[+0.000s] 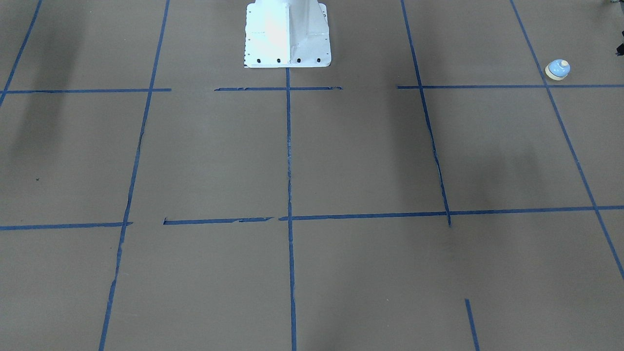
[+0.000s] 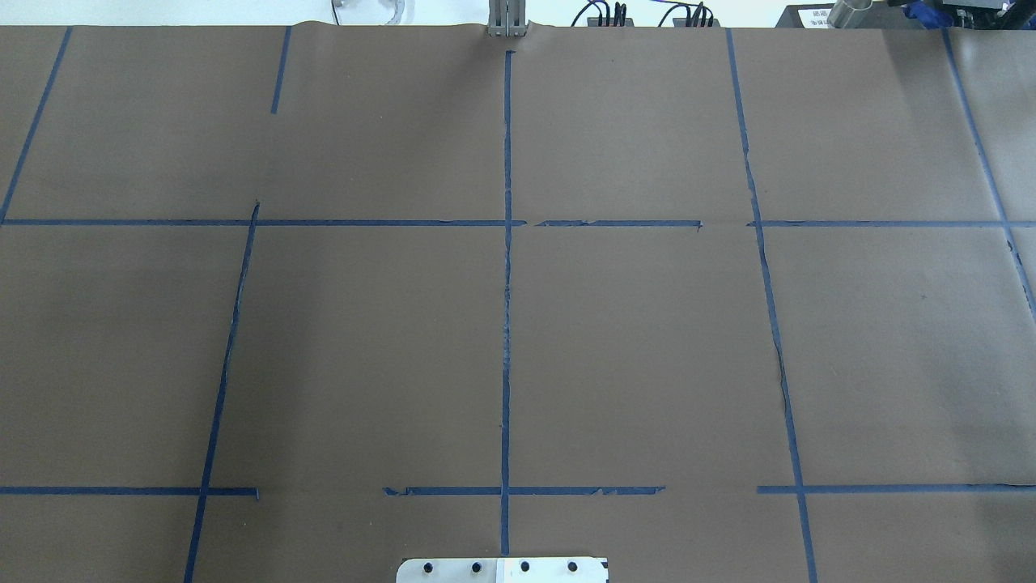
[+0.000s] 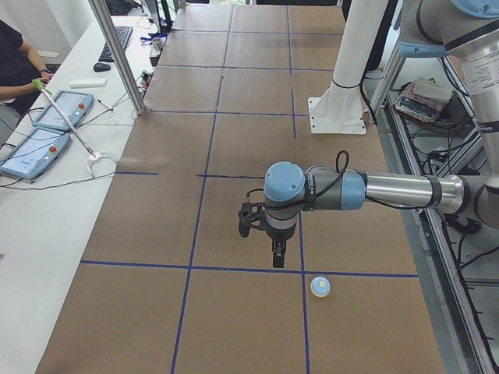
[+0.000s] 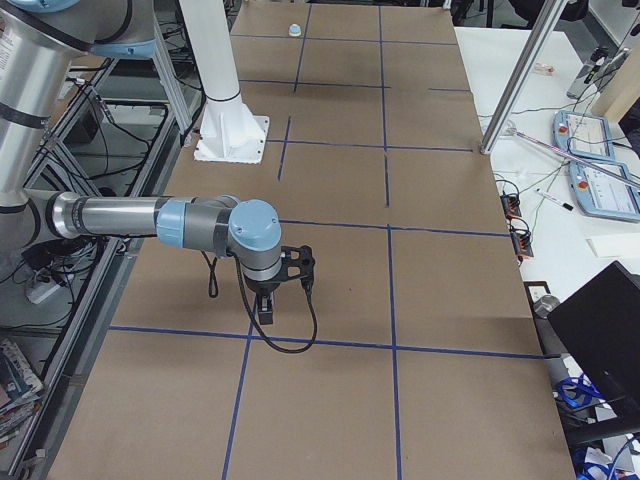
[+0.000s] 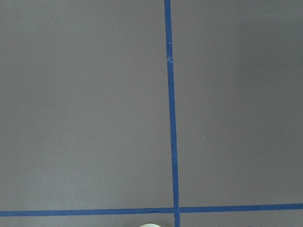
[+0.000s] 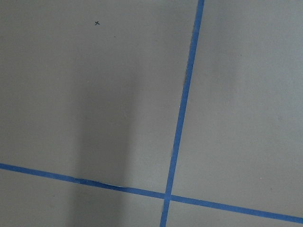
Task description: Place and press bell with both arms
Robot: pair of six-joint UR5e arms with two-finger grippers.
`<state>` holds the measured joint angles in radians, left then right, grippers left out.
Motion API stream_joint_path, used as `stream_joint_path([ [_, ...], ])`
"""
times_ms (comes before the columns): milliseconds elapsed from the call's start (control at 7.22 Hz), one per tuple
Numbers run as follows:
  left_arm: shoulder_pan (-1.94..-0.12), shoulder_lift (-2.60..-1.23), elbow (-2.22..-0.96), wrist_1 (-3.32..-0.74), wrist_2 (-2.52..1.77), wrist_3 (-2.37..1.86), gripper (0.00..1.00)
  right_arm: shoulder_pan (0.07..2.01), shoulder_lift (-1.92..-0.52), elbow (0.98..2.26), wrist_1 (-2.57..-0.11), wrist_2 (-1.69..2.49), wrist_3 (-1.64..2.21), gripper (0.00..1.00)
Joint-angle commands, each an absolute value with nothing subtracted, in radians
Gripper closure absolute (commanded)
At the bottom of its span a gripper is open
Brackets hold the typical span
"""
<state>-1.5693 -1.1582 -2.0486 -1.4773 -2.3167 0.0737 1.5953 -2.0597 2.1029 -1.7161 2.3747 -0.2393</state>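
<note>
The small light-blue bell (image 1: pixel 557 69) with a cream rim stands upright on the brown table, near a tape crossing at the robot's left end. It also shows in the exterior left view (image 3: pixel 320 287), far off in the exterior right view (image 4: pixel 295 30), and as a cream sliver at the bottom edge of the left wrist view (image 5: pixel 150 225). My left gripper (image 3: pixel 277 257) points down above the table, a short way from the bell and apart from it. My right gripper (image 4: pixel 265 312) points down over the table's other end. I cannot tell whether either is open or shut.
The white pedestal (image 1: pixel 287 34) stands at the robot's side of the table. Blue tape lines (image 2: pixel 507 324) form a grid on the brown paper. A metal post (image 3: pixel 117 54) and tablets are on the side bench, and a seated operator is beside it.
</note>
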Motion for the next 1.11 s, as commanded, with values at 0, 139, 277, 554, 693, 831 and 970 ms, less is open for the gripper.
stream_joint_path([
  [0, -1.566, -1.151, -2.054, -1.488, -2.306, 0.107, 0.0, 1.592, -2.059, 2.099, -1.723, 2.376, -0.239, 0.0],
  [139, -1.566, -1.152, -2.052, -1.479, -2.31, 0.109, 0.0, 1.591, -2.057, 2.095, -1.723, 2.376, -0.239, 0.0],
  [277, -1.566, -1.152, -2.052, -1.479, -2.303, 0.107, 0.0, 1.591, -2.057, 2.095, -1.723, 2.376, -0.239, 0.0],
  [554, -1.565, -1.158, -2.049, -1.493, -2.313, 0.1, 0.0, 1.591, -2.057, 2.095, -1.721, 2.376, -0.239, 0.0],
  [693, -1.565, -1.157, -2.037, -1.486, -2.313, 0.103, 0.0, 1.591, -2.057, 2.095, -1.72, 2.378, -0.239, 0.0],
  [831, -1.565, -1.151, -2.04, -1.493, -2.316, 0.11, 0.0, 1.591, -2.056, 2.095, -1.718, 2.379, -0.239, 0.0],
  [970, -1.565, -1.147, -2.049, -1.494, -2.318, 0.11, 0.0, 1.591, -2.056, 2.097, -1.718, 2.384, -0.238, 0.0],
])
